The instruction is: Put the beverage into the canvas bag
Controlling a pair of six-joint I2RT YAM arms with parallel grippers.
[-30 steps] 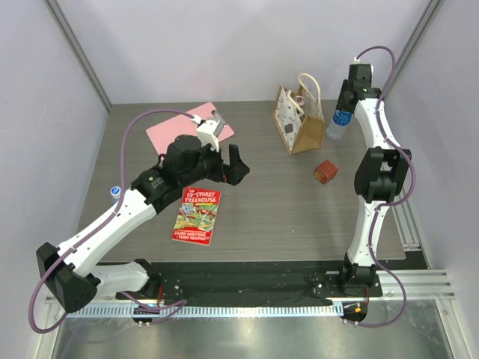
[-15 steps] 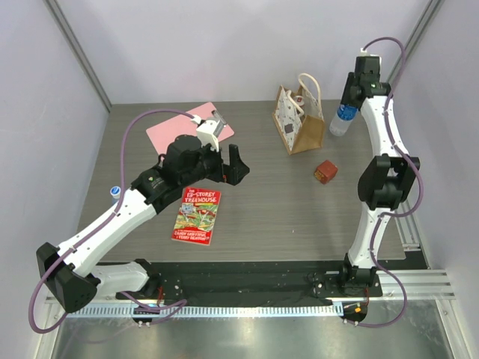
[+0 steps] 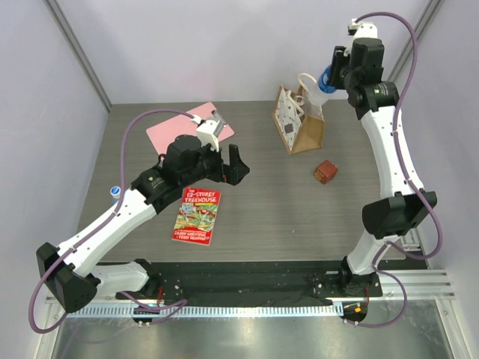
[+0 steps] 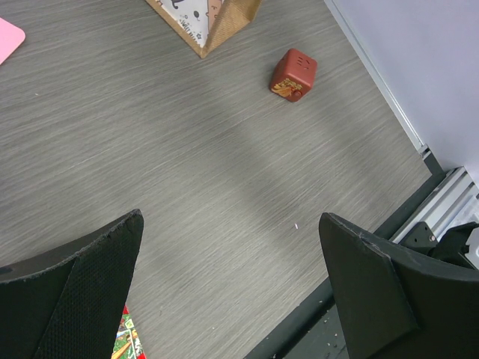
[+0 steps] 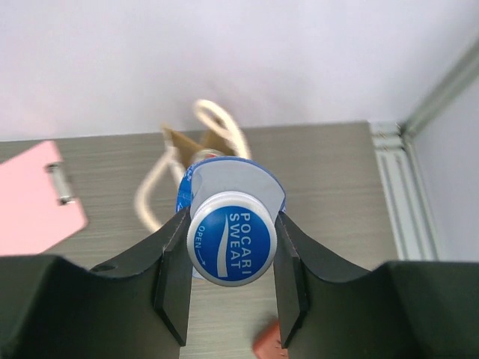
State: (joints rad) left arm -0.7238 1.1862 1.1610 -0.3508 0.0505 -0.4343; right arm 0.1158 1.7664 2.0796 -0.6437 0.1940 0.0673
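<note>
My right gripper [image 3: 333, 75] is shut on the beverage, a clear bottle with a blue Pocari Sweat cap [image 5: 230, 239] and blue label [image 3: 326, 81]. It holds the bottle high in the air, just right of and above the canvas bag [image 3: 299, 123]. The bag stands upright at the table's back, tan-brown with a white dotted side and cream loop handles [image 5: 217, 123]; the right wrist view shows it below and behind the bottle. My left gripper [image 3: 228, 166] is open and empty, high over the table's middle left; its corner of the bag shows in the left wrist view [image 4: 206, 22].
A red cube [image 3: 325, 172] sits in front of the bag; it also shows in the left wrist view [image 4: 293, 73]. A pink clipboard [image 3: 179, 127] lies at the back left. A paperback book [image 3: 197, 215] lies under my left arm. Walls close the back and sides.
My right gripper has lifted the bottle off the table beside the bag and carried it up and left toward the bag's top. The left arm has not moved.
</note>
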